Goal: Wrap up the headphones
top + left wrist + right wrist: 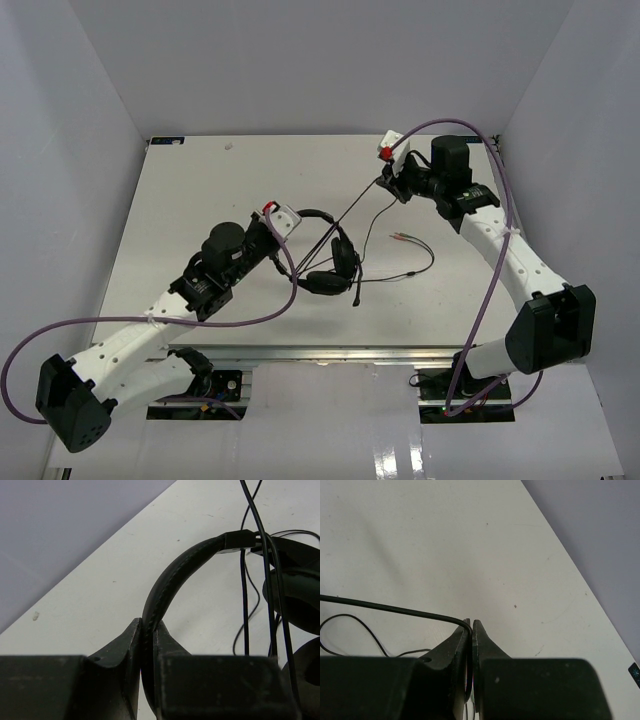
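**Top view.** The black over-ear headphones (330,268) with padded earcups are held up in the air over the middle of the white table (190,200). The left hand (283,222) is at their curved black headband. The right hand (388,180) is near the far right corner. From it the thin black cable (355,208) runs taut and straight to the headset. The slack lies looped, with the pink and green plugs (400,237) resting on the table.

**Left wrist view.** The left hand (147,625) is clenched on the stitched, padded headband (175,575), one finger on each side. One earcup (295,600) hangs beyond, and strands of cable cross in front of it.

**Right wrist view.** The right hand (471,622) is pinched shut on the cable, which bends sharply at the fingertips.

**Handling (judgement).**
- The headset looks light.
- The headband looks springy and grippy, so it makes a sound anchor.
- The cable is limp and thin and likely to slide between the pads.
- Strain where the cable enters the earcup is the weak point, so keep tension moderate.
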{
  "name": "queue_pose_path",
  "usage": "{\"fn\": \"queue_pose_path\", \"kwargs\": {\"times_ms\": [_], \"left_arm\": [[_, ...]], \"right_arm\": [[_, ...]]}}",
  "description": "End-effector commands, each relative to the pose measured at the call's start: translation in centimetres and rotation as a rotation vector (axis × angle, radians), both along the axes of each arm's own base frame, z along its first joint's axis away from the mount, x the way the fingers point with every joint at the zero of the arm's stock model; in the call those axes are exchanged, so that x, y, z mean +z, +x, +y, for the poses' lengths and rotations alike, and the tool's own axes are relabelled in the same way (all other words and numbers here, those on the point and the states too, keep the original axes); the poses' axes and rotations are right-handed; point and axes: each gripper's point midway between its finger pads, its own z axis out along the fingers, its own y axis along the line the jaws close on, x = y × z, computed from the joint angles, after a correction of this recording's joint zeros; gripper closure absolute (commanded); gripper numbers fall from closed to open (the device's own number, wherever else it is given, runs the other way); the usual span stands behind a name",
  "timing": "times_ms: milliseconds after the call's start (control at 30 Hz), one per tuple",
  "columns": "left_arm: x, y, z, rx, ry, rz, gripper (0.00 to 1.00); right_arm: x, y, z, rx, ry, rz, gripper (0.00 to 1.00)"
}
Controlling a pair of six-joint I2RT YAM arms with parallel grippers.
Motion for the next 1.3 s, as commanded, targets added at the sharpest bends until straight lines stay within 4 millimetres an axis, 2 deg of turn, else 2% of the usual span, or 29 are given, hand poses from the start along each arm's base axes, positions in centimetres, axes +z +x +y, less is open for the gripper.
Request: {"fn": "queue_pose_path", "kwargs": {"times_ms": [0, 167, 200, 233, 300, 367, 400, 467, 567, 667, 833, 933, 1067, 1133, 1200, 1267], "left_arm": [[7.2, -2.5, -2.8, -0.169, -0.233, -0.016, 1.0], [15.4, -4.5, -6.1, -0.368, -0.479, 0.001, 1.0], [16.9, -4.6, -6.3, -0.379, -0.521, -0.003, 1.0], [19.3, -4.8, -6.4, -0.401, -0.596, -0.014, 1.0], [21.9, -4.4, -6.1, -0.383, -0.694, -0.024, 1.0], [24.4, -4.0, -6.0, -0.38, -0.8, -0.029, 1.0], [25.1, -3.4, -5.9, -0.359, -0.85, -0.021, 1.0], [26.0, -2.1, -6.0, -0.325, -0.93, 0.0, 1.0], [27.4, -0.5, -6.3, -0.294, -1.028, 0.012, 1.0], [28.8, 0.9, -5.8, -0.237, -1.086, 0.0, 1.0], [30.8, 1.8, -3.9, -0.144, -1.136, -0.062, 1.0], [31.3, 2.2, -2.8, -0.085, -1.161, -0.08, 1.0], [31.8, 3.2, -0.8, 0.032, -1.198, -0.111, 1.0], [32.1, 3.8, 0.1, 0.098, -1.193, -0.132, 1.0], [32.2, 4.8, 2.0, 0.231, -1.189, -0.162, 1.0], [30.8, 6.7, 4.8, 0.453, -1.162, -0.211, 1.0]], "right_arm": [[2.0, 1.3, -0.5, 0.012, 0.106, -0.08, 0.92], [0.0, -1.3, 3.2, 0.239, 0.283, 0.079, 0.9], [-0.4, -1.7, 3.6, 0.265, 0.312, 0.115, 0.9], [0.0, -2.3, 4.3, 0.33, 0.348, 0.114, 0.9], [-0.6, -3.5, 4.9, 0.354, 0.423, 0.219, 0.88], [0.6, -4.3, 5.8, 0.432, 0.5, 0.213, 0.85], [1.0, -5.1, 6.3, 0.446, 0.552, 0.278, 0.83], [1.0, -6.8, 7.8, 0.496, 0.609, 0.36, 0.8], [1.4, -9.2, 10.2, 0.575, 0.64, 0.389, 0.73], [1.3, -11.0, 11.5, 0.614, 0.643, 0.4, 0.68], [-0.3, -12.9, 12.1, 0.627, 0.63, 0.42, 0.67], [-1.4, -13.6, 12.3, 0.632, 0.614, 0.432, 0.68], [-3.1, -15.5, 13.3, 0.666, 0.571, 0.459, 0.77], [-3.9, -16.8, 13.8, 0.692, 0.546, 0.484, 0.88], [-4.4, -17.9, 14.0, 0.715, 0.524, 0.492, 0.92], [-3.8, -18.4, 13.8, 0.727, 0.507, 0.44, 0.92]]}}
